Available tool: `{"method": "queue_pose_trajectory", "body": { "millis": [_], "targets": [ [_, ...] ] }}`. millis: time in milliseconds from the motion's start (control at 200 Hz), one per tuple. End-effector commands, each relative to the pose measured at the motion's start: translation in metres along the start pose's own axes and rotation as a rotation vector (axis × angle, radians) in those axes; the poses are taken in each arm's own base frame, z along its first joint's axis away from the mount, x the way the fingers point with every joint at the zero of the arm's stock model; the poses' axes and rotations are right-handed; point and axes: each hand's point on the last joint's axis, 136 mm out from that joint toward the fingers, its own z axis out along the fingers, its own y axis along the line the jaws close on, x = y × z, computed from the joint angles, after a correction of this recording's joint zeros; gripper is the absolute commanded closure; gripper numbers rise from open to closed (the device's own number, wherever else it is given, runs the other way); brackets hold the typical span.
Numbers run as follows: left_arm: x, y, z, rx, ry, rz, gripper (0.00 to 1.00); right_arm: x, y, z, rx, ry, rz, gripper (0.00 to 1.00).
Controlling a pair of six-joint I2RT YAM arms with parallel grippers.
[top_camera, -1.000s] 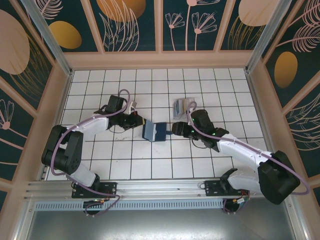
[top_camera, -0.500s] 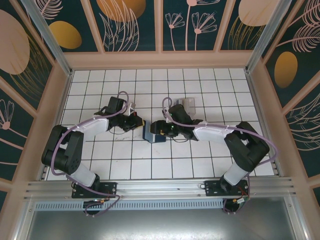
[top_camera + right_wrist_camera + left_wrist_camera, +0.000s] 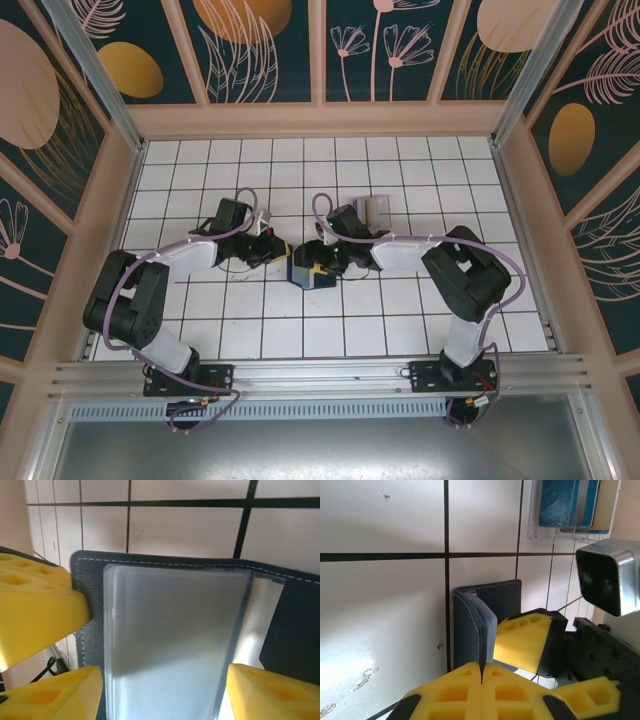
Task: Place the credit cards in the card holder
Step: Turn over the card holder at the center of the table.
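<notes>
The dark navy card holder (image 3: 312,268) stands partly open in the middle of the tiled floor. My left gripper (image 3: 481,672) is shut on its left cover edge (image 3: 481,625); from above this gripper (image 3: 281,251) sits just left of the holder. In the right wrist view the holder's greyish inner pockets (image 3: 175,640) face the camera. My right gripper (image 3: 165,700) is open, one finger on each side of the pockets. A blue credit card (image 3: 565,502) and a beige one (image 3: 603,505) stand in the clear rack (image 3: 375,210).
The clear plastic rack stands about one tile behind and to the right of the holder. The right wrist's camera block (image 3: 607,580) hangs close to the left fingers. Wooden walls (image 3: 130,190) surround the tiled floor.
My right gripper has swung left from beside the rack to the card holder, its arm now stretched across the floor. The left gripper has stayed on the holder.
</notes>
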Motion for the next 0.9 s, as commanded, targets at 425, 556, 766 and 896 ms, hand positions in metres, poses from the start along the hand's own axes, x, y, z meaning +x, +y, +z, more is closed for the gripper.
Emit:
{"method": "queue_pose_trajectory", "body": {
  "millis": [425,556,766,896],
  "targets": [
    [0.005,0.001,0.005,0.028,0.013,-0.018,1.00,0.002,0.004,0.006,-0.054,0.038,-0.005,0.32],
    [0.006,0.004,0.005,0.022,0.012,-0.027,1.00,0.004,0.002,0.010,-0.061,0.053,-0.001,0.31],
    [0.008,0.007,0.007,0.012,0.023,-0.030,1.00,0.007,-0.010,0.014,-0.013,0.069,0.008,0.37],
    [0.009,0.010,0.008,0.003,0.029,-0.029,1.00,0.008,-0.014,0.013,0.002,0.066,0.008,0.43]
  ]
}}
